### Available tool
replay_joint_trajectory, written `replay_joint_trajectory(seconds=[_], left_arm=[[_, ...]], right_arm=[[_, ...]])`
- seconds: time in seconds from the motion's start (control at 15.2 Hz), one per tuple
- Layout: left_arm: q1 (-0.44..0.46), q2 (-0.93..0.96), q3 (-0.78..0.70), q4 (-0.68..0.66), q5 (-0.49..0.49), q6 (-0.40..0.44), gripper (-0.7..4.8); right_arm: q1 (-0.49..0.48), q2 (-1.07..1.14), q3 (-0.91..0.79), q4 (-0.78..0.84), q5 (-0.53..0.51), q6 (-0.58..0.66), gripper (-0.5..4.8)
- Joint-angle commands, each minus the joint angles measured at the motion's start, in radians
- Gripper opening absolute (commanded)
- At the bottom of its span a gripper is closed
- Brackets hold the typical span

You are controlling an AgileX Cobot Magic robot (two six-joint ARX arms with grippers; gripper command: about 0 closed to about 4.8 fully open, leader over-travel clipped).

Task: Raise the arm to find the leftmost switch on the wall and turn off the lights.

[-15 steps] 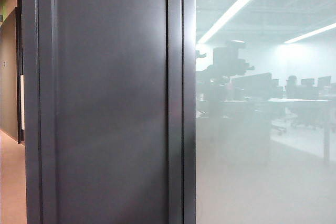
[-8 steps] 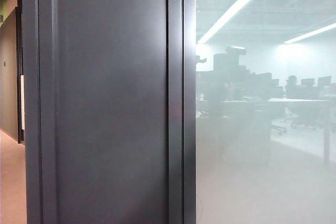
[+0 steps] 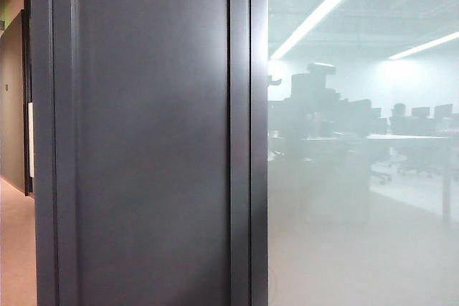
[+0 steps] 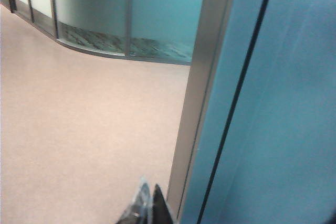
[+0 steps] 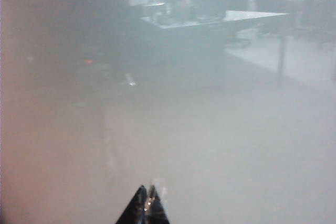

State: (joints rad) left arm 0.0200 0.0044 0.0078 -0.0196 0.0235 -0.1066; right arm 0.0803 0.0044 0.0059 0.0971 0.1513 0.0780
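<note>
- The arm (image 3: 313, 98) shows in the exterior view only as a hazy blackish silhouette in the frosted glass panel (image 3: 358, 249), in the panel's upper left part, just right of the dark metal frame post (image 3: 240, 134).
- Its outline stands roughly upright, a narrow cap-like piece at the top and a broader dark mass below; which way its tip points cannot be told through the haze.
- Neither gripper appears in the exterior view, so how the silhouette lies relative to either one cannot be read there.
- Beside the silhouette run a pale desk (image 3: 409, 137) with low dark monitors (image 3: 419, 112), and bright ceiling light strips (image 3: 326, 6) cross above.
- The left gripper (image 4: 148, 208) has its fingertips pressed together with no gap and nothing between them, over a beige floor (image 4: 79, 129), just beside a grey frame edge (image 4: 202, 93) of a bluish panel (image 4: 283, 108).
- The right gripper (image 5: 146, 205) also has its tips closed against each other, empty, in front of the frosted glass, through which a desk with monitors (image 5: 210, 1) shows faintly.
</note>
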Motion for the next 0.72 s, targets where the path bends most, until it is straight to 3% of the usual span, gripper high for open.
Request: replay_joint_trajectory(seconds=[0.07,0.72], left_arm=[[0.002,0.000,0.001,0.006,0.003,-0.002,-0.05],[0.002,0.000,0.001,0.006,0.003,-0.002,-0.05]], right_arm=[[-0.001,-0.003,0.001,0.011,-0.072,0.000,-0.01],[-0.028,-0.003,0.001,0.014,-0.109,0.001,-0.01]])
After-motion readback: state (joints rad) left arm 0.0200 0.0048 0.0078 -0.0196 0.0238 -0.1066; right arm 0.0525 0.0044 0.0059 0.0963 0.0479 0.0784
